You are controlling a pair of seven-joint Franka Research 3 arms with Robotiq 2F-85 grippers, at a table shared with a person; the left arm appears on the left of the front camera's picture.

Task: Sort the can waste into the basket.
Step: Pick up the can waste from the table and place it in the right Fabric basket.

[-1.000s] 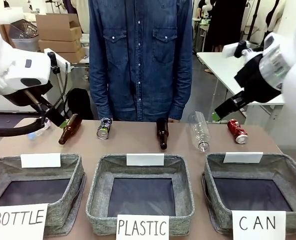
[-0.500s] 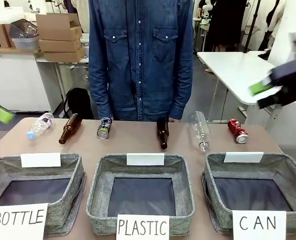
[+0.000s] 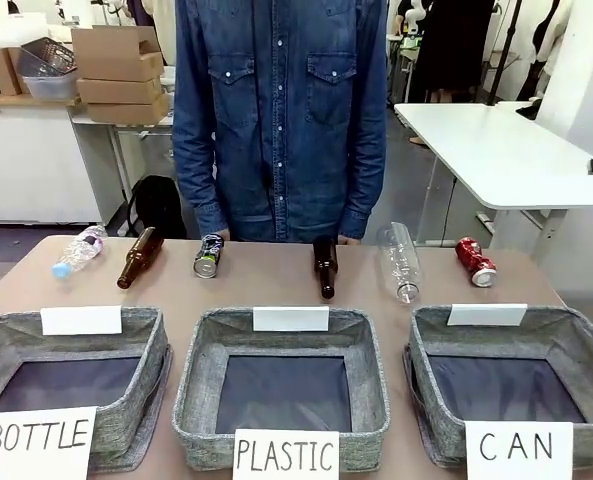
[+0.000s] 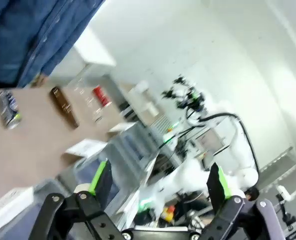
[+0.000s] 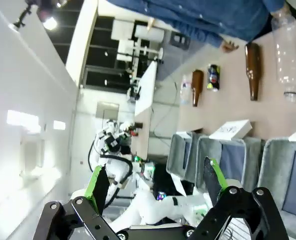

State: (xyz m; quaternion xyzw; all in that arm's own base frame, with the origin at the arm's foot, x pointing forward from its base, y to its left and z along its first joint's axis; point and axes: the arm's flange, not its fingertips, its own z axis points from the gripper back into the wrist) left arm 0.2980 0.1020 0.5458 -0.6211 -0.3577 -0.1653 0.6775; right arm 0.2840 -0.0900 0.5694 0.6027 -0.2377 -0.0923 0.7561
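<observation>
Matt grey cloth basket (image 3: 568, 324), glossy dented-metal red can (image 3: 475, 262) — shiny-ended dark can (image 3: 208, 256)

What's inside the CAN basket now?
CAN basket: only its dark bottom shows; the near strip hides behind the front wall and sign. Red can and dark can lie on the table.

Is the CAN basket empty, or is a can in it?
Empty: the basket shows a bare dark bottom; the red can and dark can lie on the table.

The "BOTTLE" sign (image 3: 36, 443) fronts the left basket (image 3: 148, 385), the "PLASTIC" sign (image 3: 286, 454) the middle basket (image 3: 198, 395), the "CAN" sign (image 3: 518, 447) the right basket (image 3: 424, 395), all black hand-lettering on white; print on the dark can (image 3: 208, 256) and the red can (image 3: 475, 262) is too small to read
</observation>
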